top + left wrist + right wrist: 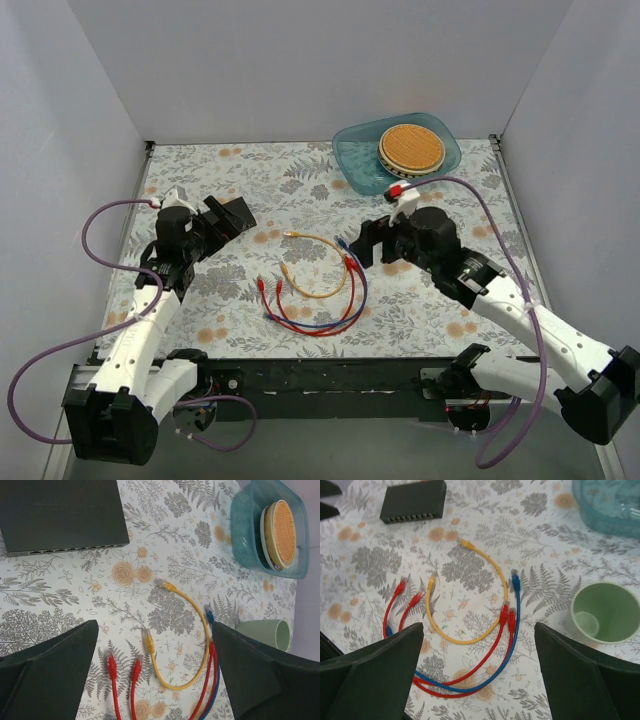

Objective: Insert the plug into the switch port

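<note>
Plainly agape, left gripper (156,676) and right gripper (478,672) (both empty)

no legible text, no labels, no numbers, no brand marks (black switch box (60,510) shows none)

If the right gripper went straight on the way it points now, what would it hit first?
Probably the yellow cable, its loop lying on the table midway between the open jaws of the right gripper, red cables beside it. Depth is uncertain.
</note>
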`<state>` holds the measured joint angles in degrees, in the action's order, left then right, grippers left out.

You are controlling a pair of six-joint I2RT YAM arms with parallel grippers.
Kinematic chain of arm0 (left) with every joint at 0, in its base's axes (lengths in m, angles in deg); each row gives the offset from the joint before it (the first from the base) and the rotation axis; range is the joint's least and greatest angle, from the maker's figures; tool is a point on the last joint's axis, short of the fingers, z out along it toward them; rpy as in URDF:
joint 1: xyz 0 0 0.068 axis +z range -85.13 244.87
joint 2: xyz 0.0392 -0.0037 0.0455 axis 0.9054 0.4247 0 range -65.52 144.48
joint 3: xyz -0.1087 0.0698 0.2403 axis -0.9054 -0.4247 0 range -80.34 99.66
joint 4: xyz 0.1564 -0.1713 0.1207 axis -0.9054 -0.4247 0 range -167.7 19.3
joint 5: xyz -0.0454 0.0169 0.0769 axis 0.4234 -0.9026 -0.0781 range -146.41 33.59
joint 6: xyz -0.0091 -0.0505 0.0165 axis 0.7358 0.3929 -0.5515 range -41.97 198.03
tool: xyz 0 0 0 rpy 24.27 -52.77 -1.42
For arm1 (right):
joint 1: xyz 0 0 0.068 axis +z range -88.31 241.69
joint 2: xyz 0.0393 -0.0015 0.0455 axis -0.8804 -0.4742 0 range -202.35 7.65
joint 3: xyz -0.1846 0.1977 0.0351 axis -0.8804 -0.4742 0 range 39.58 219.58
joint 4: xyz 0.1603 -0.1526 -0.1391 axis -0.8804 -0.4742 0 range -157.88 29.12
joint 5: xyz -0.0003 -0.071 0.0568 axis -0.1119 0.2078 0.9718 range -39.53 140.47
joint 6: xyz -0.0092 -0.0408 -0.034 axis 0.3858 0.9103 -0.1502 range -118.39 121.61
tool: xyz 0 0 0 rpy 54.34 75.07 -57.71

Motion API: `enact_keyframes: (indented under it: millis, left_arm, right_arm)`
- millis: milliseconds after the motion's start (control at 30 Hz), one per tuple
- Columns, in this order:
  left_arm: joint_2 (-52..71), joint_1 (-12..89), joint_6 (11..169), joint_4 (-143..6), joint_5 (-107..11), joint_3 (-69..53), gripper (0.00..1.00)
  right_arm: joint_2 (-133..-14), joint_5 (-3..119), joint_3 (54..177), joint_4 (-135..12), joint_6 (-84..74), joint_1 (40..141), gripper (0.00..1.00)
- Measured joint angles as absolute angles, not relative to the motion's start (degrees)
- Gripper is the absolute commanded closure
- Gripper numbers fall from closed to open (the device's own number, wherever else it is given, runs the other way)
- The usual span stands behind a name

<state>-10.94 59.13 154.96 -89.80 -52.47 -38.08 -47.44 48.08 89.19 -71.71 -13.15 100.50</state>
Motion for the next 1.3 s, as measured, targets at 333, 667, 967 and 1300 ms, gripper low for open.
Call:
enact_keyframes:
  millis: [333, 667, 967, 1300]
  left_arm:
    - [-13.97, 59.13, 157.54, -89.51, -49.17, -38.91, 0.02]
    - [-9.60, 59.13, 157.51, -88.62, -44.58, -41.20, 0.02]
    - [-8.47, 59.13, 155.46, -89.16, -42.02, -41.36, 0.02]
    - [-5.73, 59.13, 154.78, -90.93, -42.48, -41.31, 0.02]
  right_arm:
    - [-62.37, 44.01, 95.24, -75.84, -11.53, 115.12, 0.02]
    - [-74.74, 44.63, 104.77, -77.59, -11.10, 118.80, 0.14]
    - [-90.76, 45.11, 117.86, -79.47, -7.80, 118.77, 0.30]
    - [-104.77, 47.18, 130.83, -89.46, -3.95, 118.64, 0.41]
